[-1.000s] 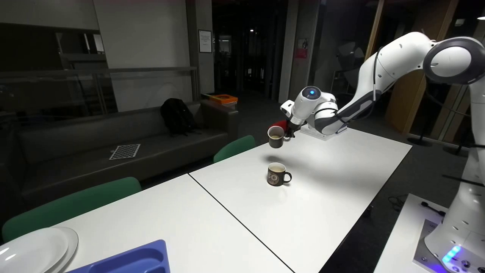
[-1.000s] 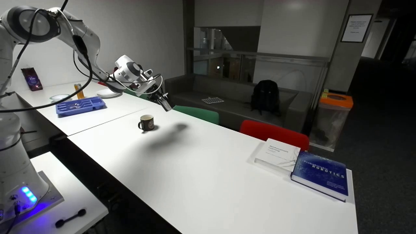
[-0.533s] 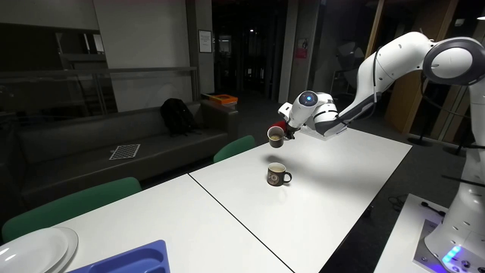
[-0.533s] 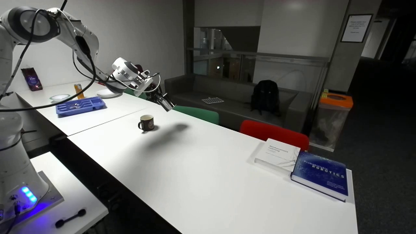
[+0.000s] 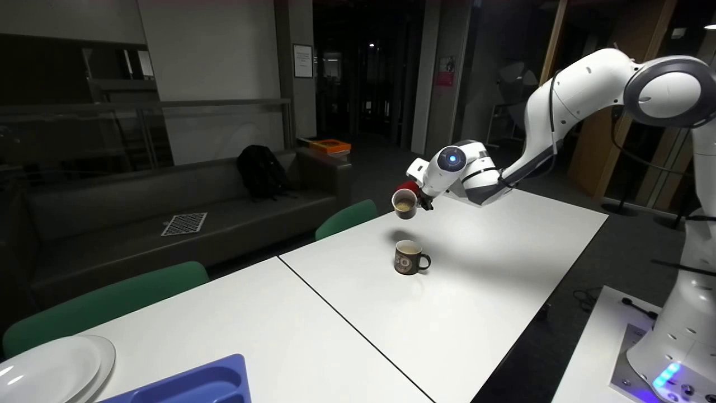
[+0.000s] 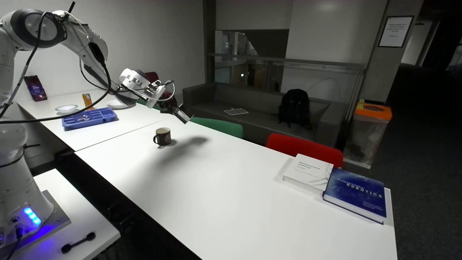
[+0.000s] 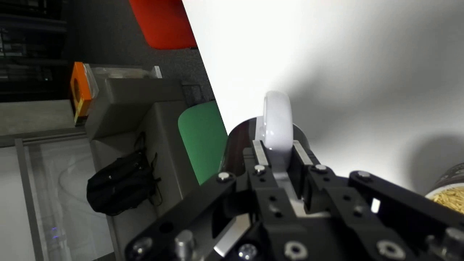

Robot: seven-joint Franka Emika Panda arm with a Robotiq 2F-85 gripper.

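My gripper is shut on the white handle of a dark mug, whose body lies beyond the fingers in the wrist view. This held mug is in the air above the table, tilted with its mouth facing an exterior view, and yellowish contents show inside. In an exterior view it hangs at the gripper's end. A second dark mug stands upright on the table below it, also in an exterior view. Its rim and grain-like contents show at the wrist view's lower right corner.
A blue cutlery tray and white plates are on the adjoining table. A white book and a blue book lie at the far end. Green and red chairs line the table's edge.
The wrist has dipped and shifted slightly, and the held mug has tilted a little more, showing more of its inside. The standing mug has not moved.
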